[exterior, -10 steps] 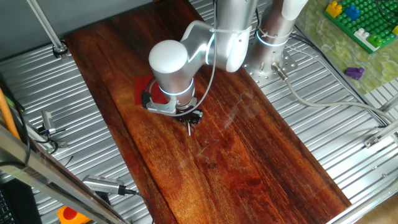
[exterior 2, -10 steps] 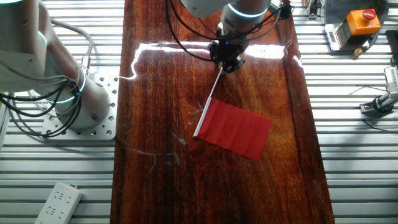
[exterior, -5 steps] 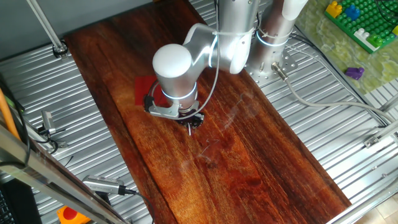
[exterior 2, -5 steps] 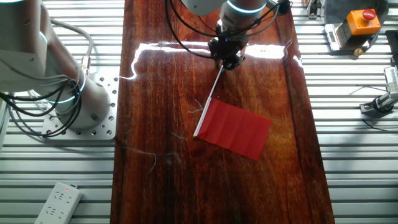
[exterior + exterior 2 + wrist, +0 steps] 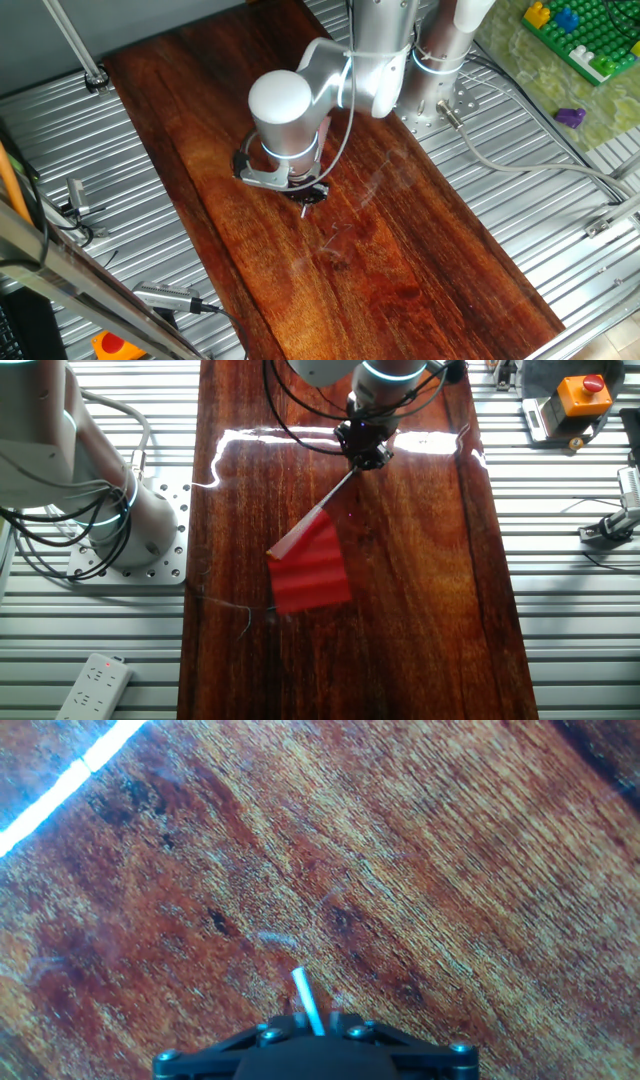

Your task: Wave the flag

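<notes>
The flag (image 5: pixel 310 568) has a red cloth on a thin white stick. In the other fixed view the cloth is rippled and swung out to the lower left, and the stick runs up to my gripper (image 5: pixel 365 455). My gripper is shut on the stick's end. In one fixed view my gripper (image 5: pixel 307 196) hangs low over the wooden board and the arm hides the cloth. In the hand view the stick's short end (image 5: pixel 307 1001) pokes out between my closed fingers (image 5: pixel 316 1023), with only wood grain beyond.
The dark wooden board (image 5: pixel 400 250) lies on a ribbed metal table. My own arm's base (image 5: pixel 120 510) stands to the board's left. A power strip (image 5: pixel 92 685) lies at the lower left. An orange box with a red button (image 5: pixel 583 395) sits at the upper right. Toy bricks (image 5: pixel 575 40) lie beside the table.
The flag has swung: its cloth moved from lying flat to the lower right of the stick over to the lower left, now rippled. The gripper has shifted slightly and stays shut on the stick.
</notes>
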Controlling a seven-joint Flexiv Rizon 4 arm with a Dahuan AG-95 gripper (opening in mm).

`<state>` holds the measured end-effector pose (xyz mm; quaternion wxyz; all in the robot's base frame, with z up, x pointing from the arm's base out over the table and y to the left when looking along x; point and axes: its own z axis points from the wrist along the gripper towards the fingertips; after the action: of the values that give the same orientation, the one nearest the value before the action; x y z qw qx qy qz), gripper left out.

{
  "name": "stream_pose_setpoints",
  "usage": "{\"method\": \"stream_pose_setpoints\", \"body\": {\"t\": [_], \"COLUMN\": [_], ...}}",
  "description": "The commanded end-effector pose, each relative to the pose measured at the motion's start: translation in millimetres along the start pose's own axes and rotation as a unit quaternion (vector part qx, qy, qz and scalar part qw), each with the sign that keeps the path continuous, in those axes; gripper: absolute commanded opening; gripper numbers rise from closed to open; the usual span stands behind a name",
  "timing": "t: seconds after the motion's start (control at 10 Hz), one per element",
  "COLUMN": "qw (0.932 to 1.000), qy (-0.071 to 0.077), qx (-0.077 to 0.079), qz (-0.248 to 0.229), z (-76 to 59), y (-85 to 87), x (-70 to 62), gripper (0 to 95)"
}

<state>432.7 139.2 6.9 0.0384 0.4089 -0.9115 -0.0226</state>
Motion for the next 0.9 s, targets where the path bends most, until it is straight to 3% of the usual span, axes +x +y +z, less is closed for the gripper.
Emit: {"method": "stream_pose_setpoints", "body": {"t": [0.1,0.6,0.9], "qw": [0.9996,0.9976,0.9976], "qy": [0.004,0.025,0.032], "qx": [-0.013,-0.031,-0.041], "qz": [0.025,0.057,0.045], "z": [-0.7,-11.3,-32.3], "y": [0.0,0.5,-21.1], "x": [-0.2,1.6,4.0], "gripper": [0.0,0.0,0.0]}}
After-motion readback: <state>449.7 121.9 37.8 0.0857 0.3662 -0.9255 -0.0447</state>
